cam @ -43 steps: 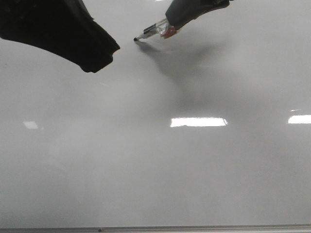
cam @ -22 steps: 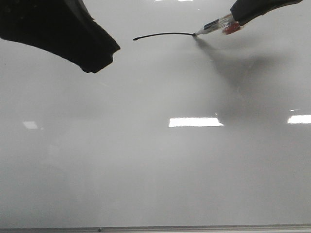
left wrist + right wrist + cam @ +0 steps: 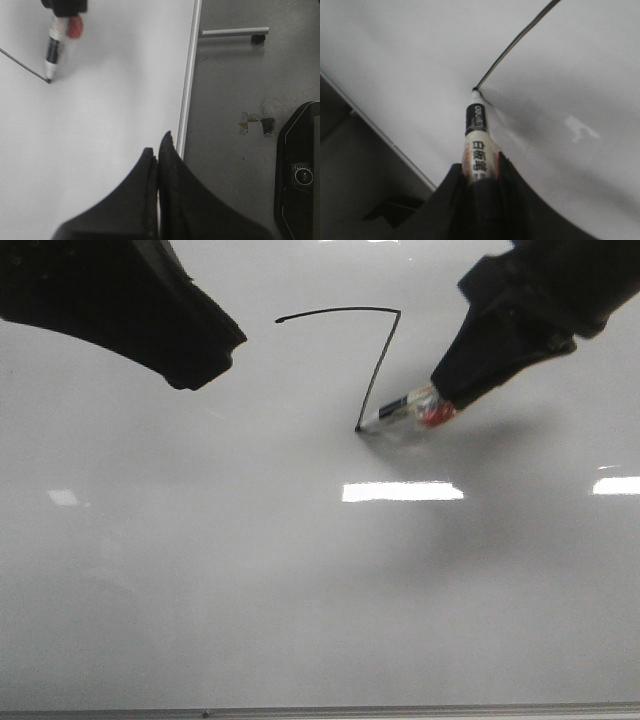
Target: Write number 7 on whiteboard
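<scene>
**Now: marker tip at the foot of the 7**

The right gripper (image 3: 455, 400) is clamping a marker (image 3: 405, 412), tip touching the whiteboard (image 3: 300, 590) where the number 7 (image 3: 380, 360) is ending. The left gripper (image 3: 157, 155) is hovering, fingers pressed together, holding nothing.

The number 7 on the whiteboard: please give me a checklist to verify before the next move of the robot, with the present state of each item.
1. Top bar of the number 7 drawn: ok.
2. Slanted downstroke drawn from the bar's right end: ok; whether it is long enough, cannot tell.
3. Marker tip on the whiteboard at the stroke's lower end: ok.
4. Right hand shut on the marker: ok.
5. Left hand shut, holding nothing, apart from the line: ok.
6. Bare board beside the stroke for lifting away: ok.
</scene>
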Robot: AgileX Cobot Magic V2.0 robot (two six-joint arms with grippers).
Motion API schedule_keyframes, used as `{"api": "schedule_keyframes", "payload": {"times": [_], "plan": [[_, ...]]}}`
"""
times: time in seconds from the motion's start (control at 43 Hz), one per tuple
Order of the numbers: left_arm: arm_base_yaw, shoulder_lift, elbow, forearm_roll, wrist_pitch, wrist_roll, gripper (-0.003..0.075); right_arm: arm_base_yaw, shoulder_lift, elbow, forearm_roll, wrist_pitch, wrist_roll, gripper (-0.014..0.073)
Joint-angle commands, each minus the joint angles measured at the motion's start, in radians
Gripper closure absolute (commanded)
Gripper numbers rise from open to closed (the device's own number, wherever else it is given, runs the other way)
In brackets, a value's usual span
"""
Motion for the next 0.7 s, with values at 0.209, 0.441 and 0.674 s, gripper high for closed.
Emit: {"api": "schedule_keyframes", "payload": {"times": [0.209,0.441,0.674], "plan": [[-0.004,-0.02,-0.033,-0.021,-0.059,-0.01,0.0741,0.069,-0.055,-0.009,0.01,0.013,-0.009,0.0652],[-0.004,-0.02,-0.035,-0.03,-0.036,-0.01,0.0665,0.113,-0.276,-0.009,-0.089,0.191,-0.071,0.0652],[-0.004,-0.02,-0.039,-0.03,-0.028,-0.01,0.0188,0.231,-0.34,-0.012,-0.153,0.2,-0.073,0.0652]]}}
